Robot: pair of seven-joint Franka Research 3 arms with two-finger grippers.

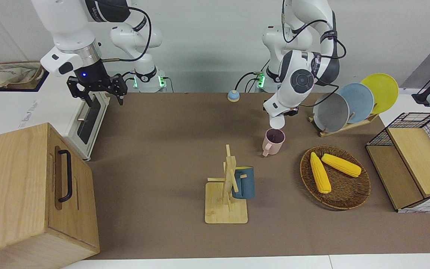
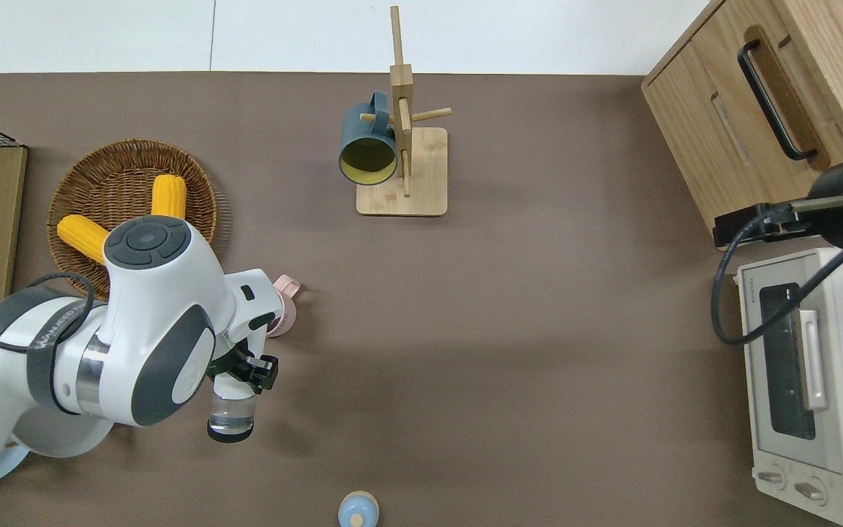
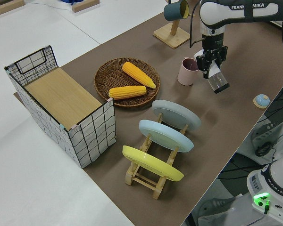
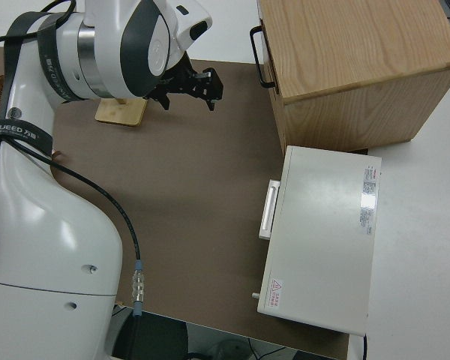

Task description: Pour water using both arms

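Observation:
My left gripper (image 2: 244, 367) is shut on a white-and-clear container with a black end, holding it tilted in the air. As the overhead view shows, the container is over the brown mat just on the robots' side of a pink mug (image 1: 273, 141). The left side view shows the same left gripper (image 3: 210, 60), container (image 3: 218, 81) and mug (image 3: 187, 71). The mug stands upright and its inside looks dark. I cannot tell whether there is water in the container or the mug. My right arm is parked, with its gripper (image 1: 104, 100) open and empty.
A wooden mug tree (image 1: 227, 194) carries a blue mug (image 1: 243, 182). Other things on the table are a wicker basket (image 1: 349, 198) with two corn cobs, a plate rack (image 3: 153, 176), a wire crate (image 3: 92, 136), a wooden cabinet (image 1: 21, 186), a toaster oven (image 2: 802, 380) and a small blue knob (image 2: 357, 510).

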